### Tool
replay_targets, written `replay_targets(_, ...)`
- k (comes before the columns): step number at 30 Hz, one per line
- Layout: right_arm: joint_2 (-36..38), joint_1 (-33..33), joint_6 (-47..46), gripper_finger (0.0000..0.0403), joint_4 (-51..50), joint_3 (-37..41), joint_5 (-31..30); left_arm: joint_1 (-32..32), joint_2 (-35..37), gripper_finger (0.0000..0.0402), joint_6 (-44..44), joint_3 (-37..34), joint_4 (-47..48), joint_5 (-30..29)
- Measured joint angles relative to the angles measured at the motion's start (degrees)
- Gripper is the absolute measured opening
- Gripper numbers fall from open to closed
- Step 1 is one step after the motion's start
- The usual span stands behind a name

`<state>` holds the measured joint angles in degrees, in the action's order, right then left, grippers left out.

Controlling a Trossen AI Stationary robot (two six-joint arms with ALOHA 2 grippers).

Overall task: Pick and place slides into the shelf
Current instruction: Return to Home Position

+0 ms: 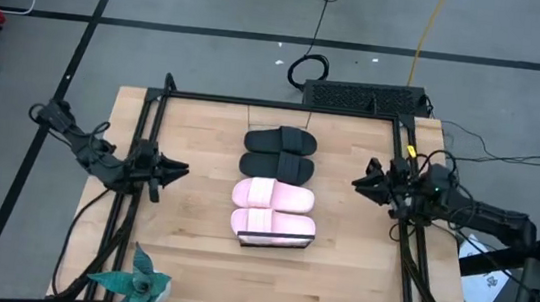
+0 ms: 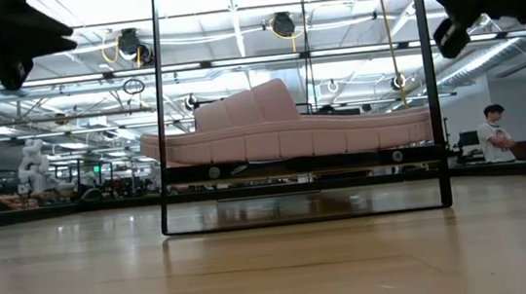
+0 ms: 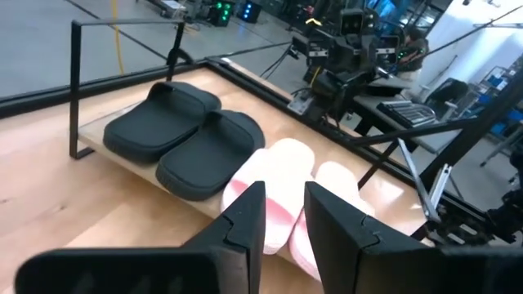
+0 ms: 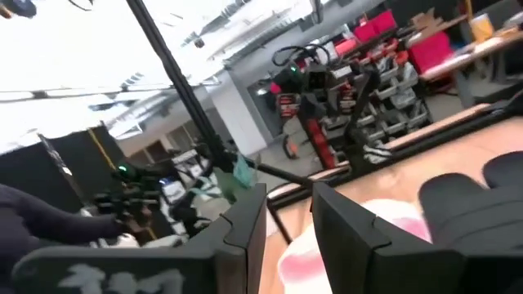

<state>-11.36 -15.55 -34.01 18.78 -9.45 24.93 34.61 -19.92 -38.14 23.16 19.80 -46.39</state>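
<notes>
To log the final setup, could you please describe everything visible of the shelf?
The shelf is a narrow light-wood board in a thin dark metal frame, standing mid-table. Upright rectangular frames close its ends, and the board sits raised off the tabletop. Two black slides and two pink slides lie side by side on it.

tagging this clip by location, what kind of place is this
Likely a robotics lab in an industrial hall: a wooden workbench on a tape-marked concrete floor, storage racks with red bins, and a high open ceiling.
</notes>
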Motion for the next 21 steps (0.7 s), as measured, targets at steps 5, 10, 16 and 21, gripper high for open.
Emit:
replay_targets(5,3.51,-4.01,-2.78,0.0093,2.32,2.91,3.06,-0.02,3.99,0.0088,-0.18,-3.04,0.01,-0.16)
replay_targets(10,4.1,-7.02,-3.11,0.0093,2.3,4.75,5.11,-0.05,7.32,0.0088,-0.6,-6.98,-0.31,-0.76)
replay_targets(16,4.14,-7.7,-4.47,0.0093,4.26,8.06,5.17,-0.05,9.02,0.0088,-0.95,-11.56,-3.2,-1.67)
replay_targets(21,3.94,-7.7,-2.14,0.0093,3.78,8.44,4.9,-0.05,9.11,0.0088,1.76,-16.82,-11.34,-3.1)
